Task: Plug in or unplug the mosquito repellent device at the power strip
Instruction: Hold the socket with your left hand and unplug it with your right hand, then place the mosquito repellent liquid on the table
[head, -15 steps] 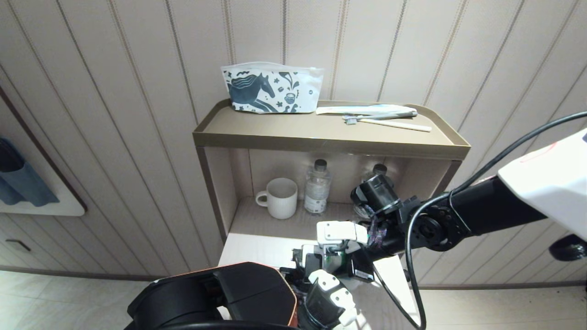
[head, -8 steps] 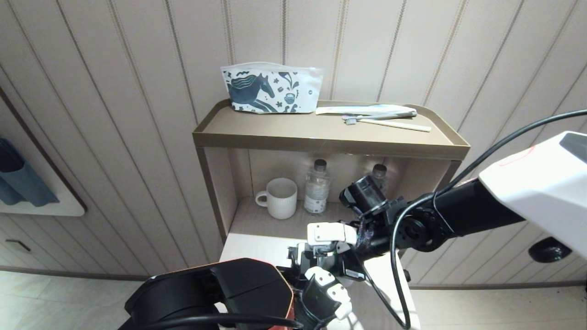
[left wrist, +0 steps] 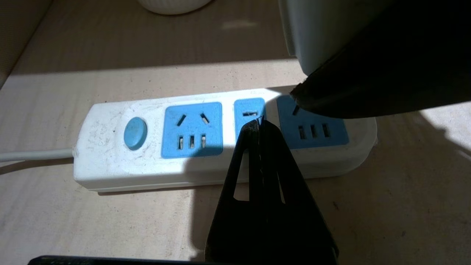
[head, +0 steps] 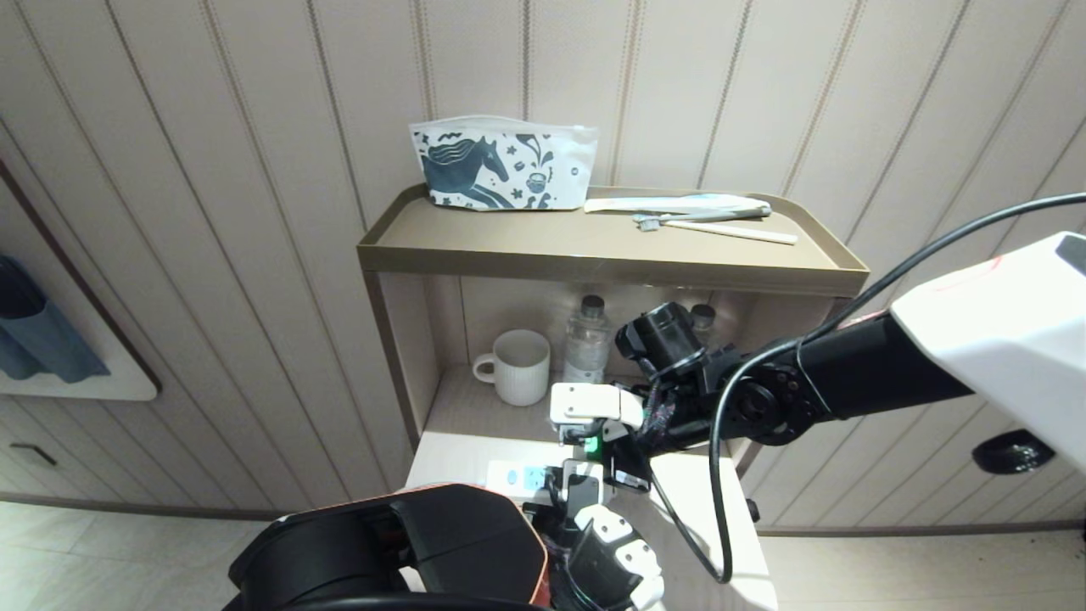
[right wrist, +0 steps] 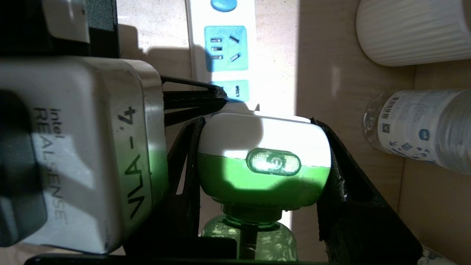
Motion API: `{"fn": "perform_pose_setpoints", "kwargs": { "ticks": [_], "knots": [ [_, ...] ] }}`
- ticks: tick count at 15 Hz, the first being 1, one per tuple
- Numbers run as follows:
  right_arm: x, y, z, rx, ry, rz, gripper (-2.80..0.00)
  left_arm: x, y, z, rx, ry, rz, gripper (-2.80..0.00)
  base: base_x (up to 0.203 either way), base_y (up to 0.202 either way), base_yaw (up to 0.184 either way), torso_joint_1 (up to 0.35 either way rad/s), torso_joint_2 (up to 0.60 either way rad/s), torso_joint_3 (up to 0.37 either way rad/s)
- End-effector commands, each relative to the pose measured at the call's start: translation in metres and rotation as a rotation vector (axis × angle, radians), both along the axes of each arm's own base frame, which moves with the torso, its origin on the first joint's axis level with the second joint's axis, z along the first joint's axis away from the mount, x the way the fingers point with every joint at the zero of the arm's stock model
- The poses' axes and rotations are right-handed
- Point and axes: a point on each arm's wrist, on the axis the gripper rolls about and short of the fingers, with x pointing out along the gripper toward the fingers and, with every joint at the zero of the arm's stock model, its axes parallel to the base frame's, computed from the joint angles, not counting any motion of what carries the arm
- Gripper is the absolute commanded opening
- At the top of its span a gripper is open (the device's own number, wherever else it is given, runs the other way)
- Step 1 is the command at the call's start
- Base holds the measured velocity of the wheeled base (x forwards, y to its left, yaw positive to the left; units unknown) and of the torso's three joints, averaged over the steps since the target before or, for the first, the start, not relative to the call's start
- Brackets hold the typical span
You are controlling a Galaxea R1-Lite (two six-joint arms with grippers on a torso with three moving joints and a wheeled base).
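The tan cabinet [head: 611,255] stands against the striped wall, with a horse-print pouch [head: 502,163] and a toothbrush [head: 717,226] on its top tray. In its open shelf sit a white ribbed mug [head: 519,365] and a clear water bottle [head: 586,341]. My right arm reaches in from the right side, long and black, bent at the wrist so my claw points down at the low pale counter [head: 458,458] in front of the shelf. My right claw [right wrist: 257,162] is squeezed on the mosquito repellent device [right wrist: 263,158], one dark finger on each side of its white-and-green head, with the green bottle hanging toward my wrist. The device is up in the air above the power strip [left wrist: 220,140], not in any socket. The power strip lies flat on the counter, with its round blue button [left wrist: 135,128] at the cord end. My left arm comes up from below, close to my body. My left claw [left wrist: 259,127] is pinched all the way together, and its tip rests on the strip at the small blue socket in the middle, just beside my right claw.
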Motion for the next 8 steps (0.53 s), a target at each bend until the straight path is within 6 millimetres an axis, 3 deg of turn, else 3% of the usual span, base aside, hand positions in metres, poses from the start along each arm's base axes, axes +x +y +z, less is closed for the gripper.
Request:
{"fn": "perform_pose_setpoints", "kwargs": {
  "ticks": [1,4,8],
  "knots": [
    [0.000,0.001,0.004,0.000,-0.012,0.002,-2.80,0.000,0.001,0.000,-0.006,-0.006,0.011,-2.80,0.000,0.000,0.000,0.000,0.00,0.000],
    [0.003,-0.013,0.008,0.003,-0.017,-0.033,-2.80,0.001,0.004,0.003,-0.018,-0.025,0.032,-2.80,0.000,0.000,0.000,0.000,0.00,0.000],
    [-0.003,-0.035,0.012,-0.003,-0.012,-0.077,-2.80,-0.003,0.015,0.049,-0.065,-0.080,0.061,-2.80,0.000,0.000,0.000,0.000,0.00,0.000]
  ]
}}
